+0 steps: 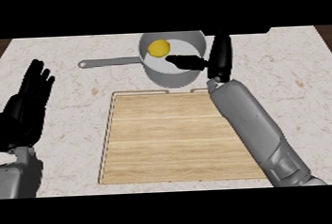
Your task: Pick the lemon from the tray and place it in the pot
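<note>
Wooden tray (177, 137) nearest; lemon (158, 48) in pot (186, 40), axis unclear.

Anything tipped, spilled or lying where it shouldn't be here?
Nothing stands out. The lemon lies inside the pot, which sits upright on the counter beyond the wooden tray. The right hand is over the pot; the left hand rests open at the left.

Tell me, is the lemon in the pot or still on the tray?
In the pot: the lemon lies inside the pot's rim, with the wooden tray below bare.
</note>
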